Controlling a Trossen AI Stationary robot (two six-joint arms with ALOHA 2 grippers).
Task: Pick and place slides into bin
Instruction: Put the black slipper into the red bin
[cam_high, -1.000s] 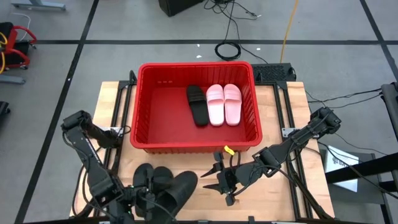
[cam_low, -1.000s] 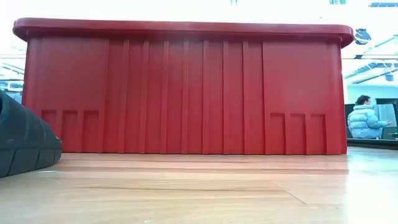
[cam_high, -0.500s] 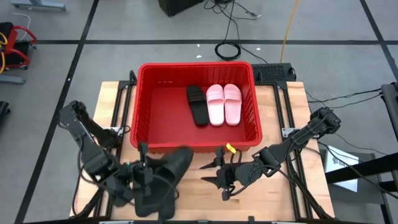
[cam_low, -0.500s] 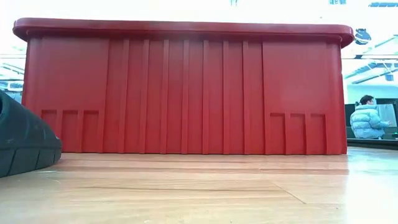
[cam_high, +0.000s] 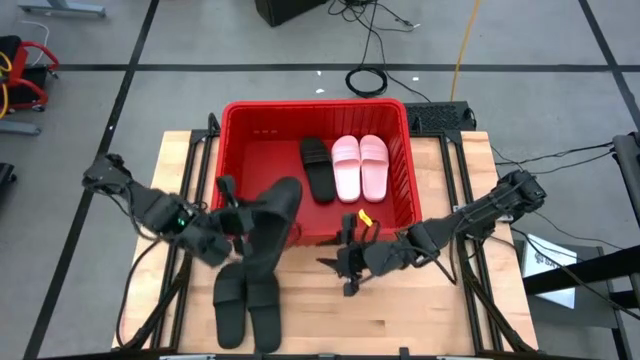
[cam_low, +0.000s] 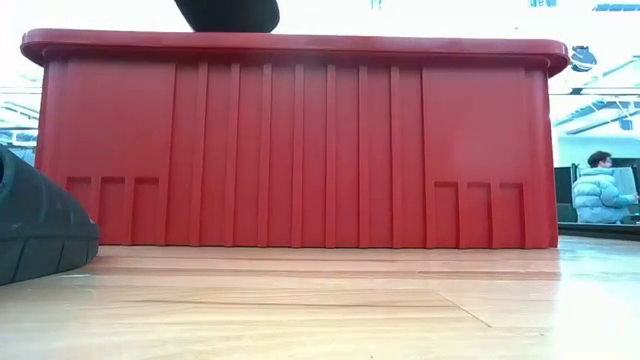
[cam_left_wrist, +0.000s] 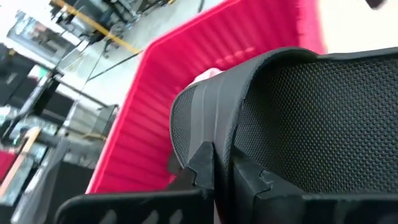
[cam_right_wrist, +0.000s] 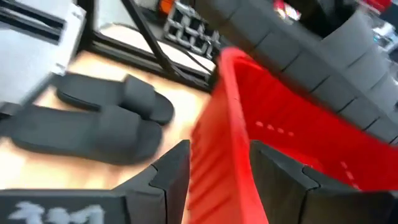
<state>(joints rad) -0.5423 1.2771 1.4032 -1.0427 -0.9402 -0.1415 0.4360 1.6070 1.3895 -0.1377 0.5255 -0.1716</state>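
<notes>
The red bin (cam_high: 225, 150) stands at the table's far middle and holds one black slide (cam_high: 318, 168) and two pale pink slides (cam_high: 359, 166) lying flat on its floor. My left gripper (cam_high: 228, 222) is shut on another black slide (cam_high: 268, 222), raised over the bin's near left rim; this slide shows above the rim in the low view (cam_low: 228, 12). Two more black slides (cam_high: 248, 305) lie side by side on the table near its front edge. My right gripper (cam_high: 340, 272) is open and empty, just before the bin's near wall. My left gripper pinches a thin curved edge of the black slide (cam_left_wrist: 210, 140) between its two fingers; it looks like the strap's rim, beside a mesh-textured face (cam_left_wrist: 298, 124). The fingers come level from the table's left. The slide is lifted clear and tilted, its far end over the bin's rim.
The bin's near wall (cam_low: 300, 150) fills the low view, with a black slide's toe (cam_low: 40, 230) at its left. In the right wrist view the bin's wall (cam_right_wrist: 230, 130) stands ahead of the open fingers, the two table slides (cam_right_wrist: 93, 124) beyond. Bare table lies at the front right.
My left gripper has risen from the table's near left and gone toward the bin, carrying one black slide up off the group; the slide now hangs tilted over the bin's near rim. The other two black slides stay on the table. My right gripper has edged toward the bin.
</notes>
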